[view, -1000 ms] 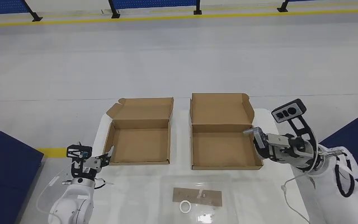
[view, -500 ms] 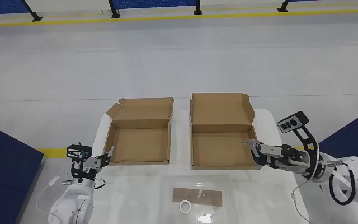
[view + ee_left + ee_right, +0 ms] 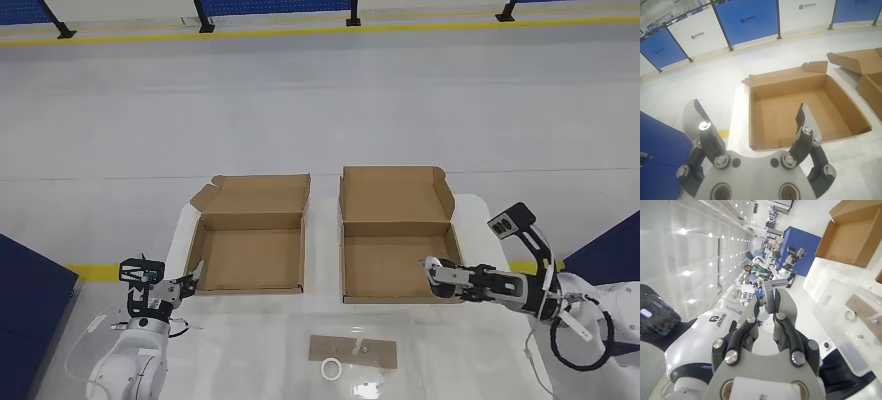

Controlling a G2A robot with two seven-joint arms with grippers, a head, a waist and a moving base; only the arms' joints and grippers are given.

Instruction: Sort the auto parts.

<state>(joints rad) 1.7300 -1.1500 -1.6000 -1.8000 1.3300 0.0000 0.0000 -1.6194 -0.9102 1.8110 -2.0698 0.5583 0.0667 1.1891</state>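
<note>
Two open cardboard boxes sit side by side on the white table: the left box (image 3: 250, 258) (image 3: 800, 111) and the right box (image 3: 385, 265). Both look empty. My right gripper (image 3: 430, 272) (image 3: 767, 300) hangs over the front right part of the right box, shut on a small grey metal part (image 3: 772, 285). At the table's front left corner my left gripper (image 3: 188, 276) (image 3: 749, 113) stands open beside the left box, nothing between its fingers. A white ring (image 3: 331, 369) (image 3: 849, 315) and small screws (image 3: 859, 336) lie in a clear tray (image 3: 300, 350).
A flat brown cardboard piece (image 3: 352, 350) (image 3: 861, 306) lies in the clear tray at the table's front middle. Both box lids (image 3: 262, 192) stand open toward the far side. Blue panels flank the table on either side.
My right arm has come down and turned, carrying the metal part lower over the right box. The left arm has not moved.
</note>
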